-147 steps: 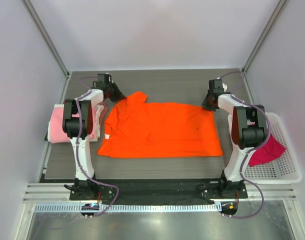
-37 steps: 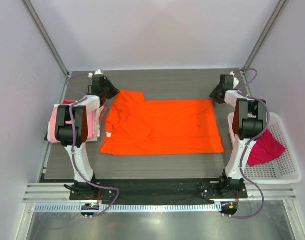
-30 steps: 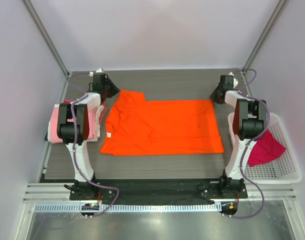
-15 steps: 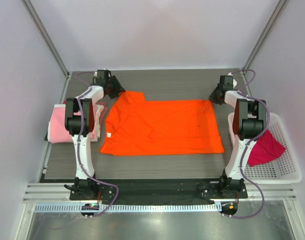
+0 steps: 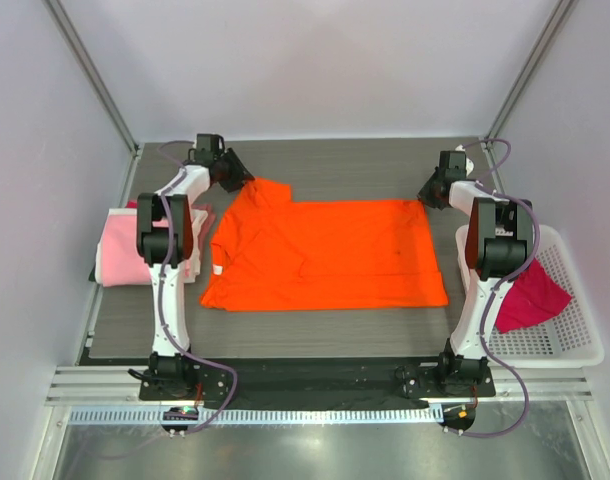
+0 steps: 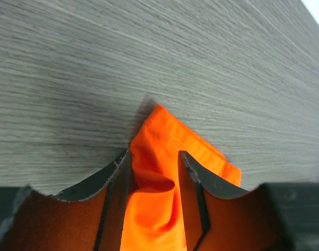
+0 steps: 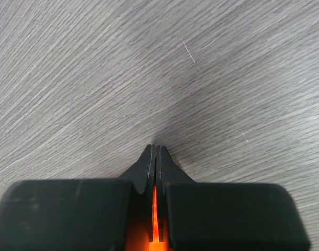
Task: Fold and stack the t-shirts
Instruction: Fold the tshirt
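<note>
Right pincer (image 7: 155,150), clamped, shows only a sliver of orange t-shirt (image 5: 325,255).

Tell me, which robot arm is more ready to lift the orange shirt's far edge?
Right. The right gripper is pinched shut on a far corner of the orange t-shirt. The left gripper straddles the other corner, but its jaws stand apart, so it probably must close first.

Grey table (image 5: 335,170): orange t-shirt (image 5: 325,255) spread flat centre, pink stack (image 5: 115,245) left edge.
</note>
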Robot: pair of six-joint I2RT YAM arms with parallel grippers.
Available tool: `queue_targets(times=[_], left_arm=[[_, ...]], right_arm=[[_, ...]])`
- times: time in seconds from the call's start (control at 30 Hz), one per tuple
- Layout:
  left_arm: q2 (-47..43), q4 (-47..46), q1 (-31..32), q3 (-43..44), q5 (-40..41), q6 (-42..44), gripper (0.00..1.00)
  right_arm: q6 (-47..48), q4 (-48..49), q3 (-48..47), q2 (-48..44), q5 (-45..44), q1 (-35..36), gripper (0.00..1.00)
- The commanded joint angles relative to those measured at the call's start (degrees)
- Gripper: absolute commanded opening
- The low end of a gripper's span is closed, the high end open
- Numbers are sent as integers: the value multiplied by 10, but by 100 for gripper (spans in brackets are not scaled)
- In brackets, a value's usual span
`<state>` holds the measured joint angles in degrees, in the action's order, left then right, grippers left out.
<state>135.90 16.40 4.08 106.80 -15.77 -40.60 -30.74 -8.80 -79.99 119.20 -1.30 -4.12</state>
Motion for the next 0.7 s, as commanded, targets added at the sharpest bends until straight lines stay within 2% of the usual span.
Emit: queue_targets(times=[0.0, 0.1, 0.33, 0.47, 0.57, 0.67], left_arm=[[10, 26, -2, 24, 27, -12, 42], [18, 27, -2, 37, 36, -15, 38], [59, 26, 5, 84, 4, -26, 42], [72, 32, 13, 108, 0, -17, 40], [80, 51, 15, 122, 5, -10, 35], [84, 63, 17, 127, 27, -4, 22]], right_arm=[[0, 0, -11, -8, 5, 3, 1], [1, 0, -12, -9, 5, 3, 1], [0, 1, -14, -6, 6, 3, 1], [2, -1, -16, -6, 6, 3, 1], [2, -2, -17, -6, 5, 3, 1], [1, -1, -18, -6, 5, 3, 1]])
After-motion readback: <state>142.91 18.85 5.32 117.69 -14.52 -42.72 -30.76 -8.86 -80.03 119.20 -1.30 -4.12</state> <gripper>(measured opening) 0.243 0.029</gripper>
